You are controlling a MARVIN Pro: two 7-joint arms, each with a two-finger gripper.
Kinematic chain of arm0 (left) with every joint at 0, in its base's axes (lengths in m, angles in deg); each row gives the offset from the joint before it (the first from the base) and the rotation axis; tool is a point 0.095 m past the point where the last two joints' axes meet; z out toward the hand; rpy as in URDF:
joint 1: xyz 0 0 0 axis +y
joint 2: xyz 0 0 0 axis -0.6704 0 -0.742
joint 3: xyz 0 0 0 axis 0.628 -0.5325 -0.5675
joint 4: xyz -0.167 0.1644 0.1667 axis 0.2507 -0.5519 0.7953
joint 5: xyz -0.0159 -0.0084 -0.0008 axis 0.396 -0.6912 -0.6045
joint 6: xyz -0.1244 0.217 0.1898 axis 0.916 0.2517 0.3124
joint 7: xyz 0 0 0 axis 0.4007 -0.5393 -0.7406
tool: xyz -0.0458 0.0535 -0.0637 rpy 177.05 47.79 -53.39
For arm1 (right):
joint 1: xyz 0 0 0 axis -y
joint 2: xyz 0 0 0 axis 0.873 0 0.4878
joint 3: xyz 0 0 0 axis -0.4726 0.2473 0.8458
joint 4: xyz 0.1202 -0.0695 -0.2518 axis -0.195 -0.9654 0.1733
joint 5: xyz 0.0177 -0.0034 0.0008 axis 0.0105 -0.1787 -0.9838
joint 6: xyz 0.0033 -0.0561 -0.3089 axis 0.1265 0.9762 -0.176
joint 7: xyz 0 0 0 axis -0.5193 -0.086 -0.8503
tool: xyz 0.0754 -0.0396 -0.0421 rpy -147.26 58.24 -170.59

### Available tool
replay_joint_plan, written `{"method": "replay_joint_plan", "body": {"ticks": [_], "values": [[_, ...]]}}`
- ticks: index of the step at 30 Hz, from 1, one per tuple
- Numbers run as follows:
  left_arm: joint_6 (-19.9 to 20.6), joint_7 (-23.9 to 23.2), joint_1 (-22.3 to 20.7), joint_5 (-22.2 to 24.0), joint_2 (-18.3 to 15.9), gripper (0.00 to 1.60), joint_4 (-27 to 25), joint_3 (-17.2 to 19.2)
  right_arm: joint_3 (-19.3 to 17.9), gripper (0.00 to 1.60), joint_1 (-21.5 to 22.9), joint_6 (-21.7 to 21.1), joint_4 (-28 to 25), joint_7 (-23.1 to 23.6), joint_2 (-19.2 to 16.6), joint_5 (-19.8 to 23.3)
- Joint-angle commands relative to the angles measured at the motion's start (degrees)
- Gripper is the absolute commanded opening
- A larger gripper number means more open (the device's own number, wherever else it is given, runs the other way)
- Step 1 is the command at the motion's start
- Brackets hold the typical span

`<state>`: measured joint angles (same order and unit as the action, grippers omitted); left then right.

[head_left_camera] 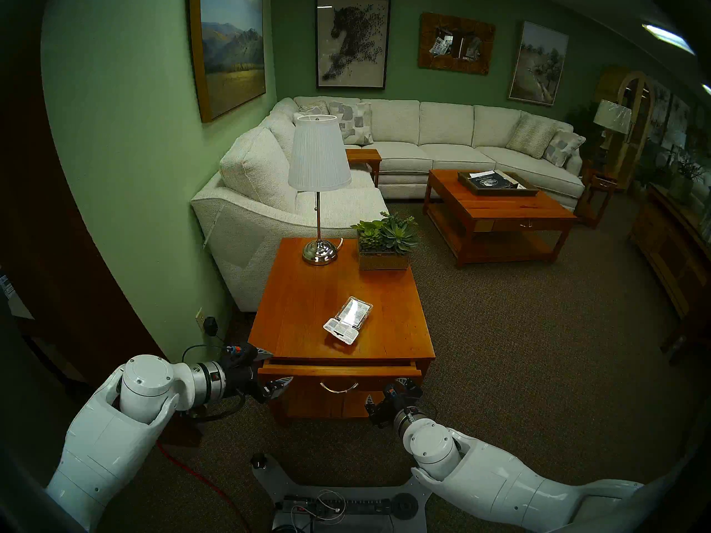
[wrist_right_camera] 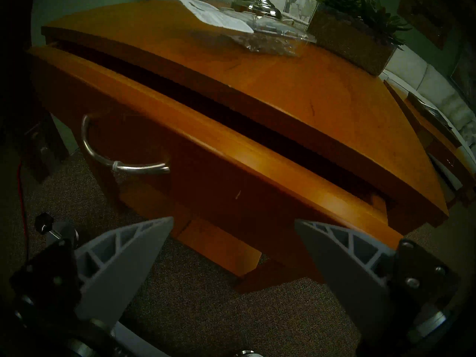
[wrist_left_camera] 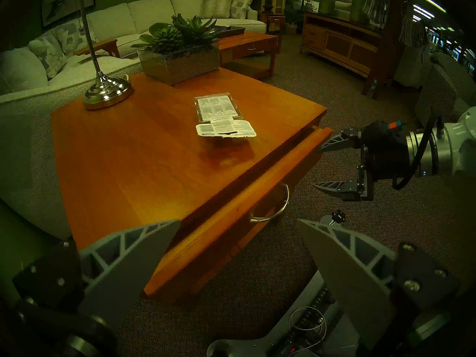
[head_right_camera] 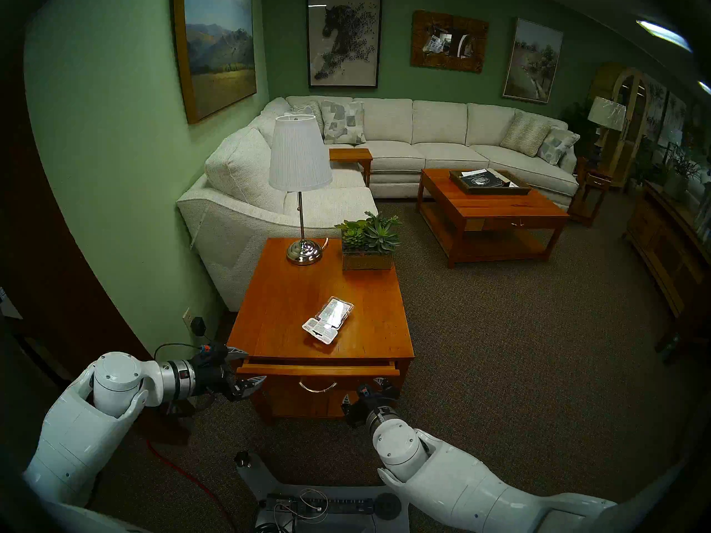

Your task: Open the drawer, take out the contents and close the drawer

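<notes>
Drawer (head_left_camera: 338, 370) slightly ajar; blister packs (head_left_camera: 348, 320) on end table (head_left_camera: 300, 309).

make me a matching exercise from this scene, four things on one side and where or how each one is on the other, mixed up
Things:
1. blister packs
2. drawer
3. lamp
4. right pincer

Places or states:
a. open, in front of the right end of the drawer front
b. standing at the far left of the table top
c. pulled out a little, a dark gap showing under the table top
d. lying on the middle of the table top

Pairs: 1-d, 2-c, 3-b, 4-a
</notes>
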<state>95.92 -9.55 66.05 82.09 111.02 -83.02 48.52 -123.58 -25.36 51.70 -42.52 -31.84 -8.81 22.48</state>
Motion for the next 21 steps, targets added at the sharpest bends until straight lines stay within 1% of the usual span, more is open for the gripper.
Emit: {"method": "replay_joint_plan", "body": {"ticks": [1, 6, 10, 12, 13, 15, 17, 19, 20, 21], "values": [[-0.4, 0.09, -0.95, 0.37, 0.09, 1.6, -1.26, 0.65, -0.66, 1.6, 6.46, 1.23, 0.75, 1.27, 2.74, -1.71], [-0.41, 0.1, -0.93, 0.39, 0.1, 1.6, -1.29, 0.68, -0.62, 1.6, 7.66, 1.89, 2.35, 2.12, 3.28, -2.29], [-0.42, 0.12, -0.89, 0.41, 0.12, 1.6, -1.35, 0.72, -0.78, 1.6, 7.78, 2.58, 3.38, 2.29, 3.59, -2.49], [-0.43, 0.15, -0.86, 0.44, 0.14, 1.6, -1.4, 0.76, -0.4, 1.6, 7.52, 1.54, 3.64, 2.24, 3.39, -2.81], [-0.43, 0.16, -0.84, 0.45, 0.15, 1.6, -1.42, 0.78, -0.19, 1.6, 7.31, 1.69, 3.82, 2.37, 3.26, -3.0], [-0.43, 0.19, -0.79, 0.47, 0.17, 1.6, -1.48, 0.83, 0.18, 1.6, 6.3, 0.69, 3.09, 2.73, 2.56, -2.93], [-0.43, 0.2, -0.77, 0.48, 0.18, 1.6, -1.5, 0.84, 0.53, 1.6, 4.29, -1.05, 0.12, 2.49, 0.89, -2.9], [-0.43, 0.19, -0.79, 0.48, 0.16, 1.6, -1.48, 0.82, 0.86, 1.6, 2.09, -0.95, -2.41, 2.24, -0.84, -2.96], [-0.43, 0.18, -0.82, 0.46, 0.15, 1.6, -1.44, 0.79, 1.22, 1.6, 1.43, -0.79, -2.33, 2.31, -1.07, -3.03], [-0.43, 0.18, -0.84, 0.46, 0.14, 1.6, -1.42, 0.77, 1.38, 1.6, 0.42, -0.97, -3.51, 2.06, -1.83, -3.03]]}}
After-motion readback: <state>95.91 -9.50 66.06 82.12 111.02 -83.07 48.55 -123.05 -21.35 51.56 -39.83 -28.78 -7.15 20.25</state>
